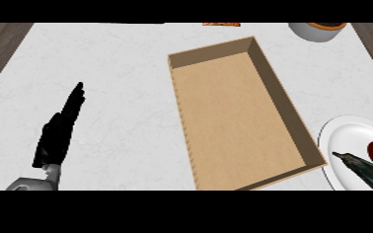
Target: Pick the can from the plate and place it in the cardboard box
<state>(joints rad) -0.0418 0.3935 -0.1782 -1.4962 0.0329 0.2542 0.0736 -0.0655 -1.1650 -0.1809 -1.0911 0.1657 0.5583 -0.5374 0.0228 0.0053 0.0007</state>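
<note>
Head view: white marbled counter (116, 54) fills the frame. Long open rectangular brown cardboard box (233, 118) sits at centre, slightly right, its long axis running from about 12 o'clock to 5 o'clock, nothing visible inside. Round white plate (342, 138) lies at 4 o'clock, just beside the box's near right corner, cut off by the right edge. Dark red can (371, 150) shows only as a sliver on the plate at the frame's right edge, mostly out of view.

Right black hand (355, 162) comes in at 4 o'clock over the plate, only dark fingers visible, pointing toward the plate's middle, just below the can sliver; whether they are spread or curled, cannot tell, and contact with the can cannot be told either.

Left black hand (62, 126) at 8 o'clock, well apart from the box, fingers straight and pressed together, pointing toward 12 o'clock, holding nothing, grey wrist below it at the lower left.

White round bowl with orange-brown rim (319, 30) at 1 o'clock by the counter's far edge. Small orange-red item (221, 24) at 12 o'clock, cut off, cannot identify.
</note>
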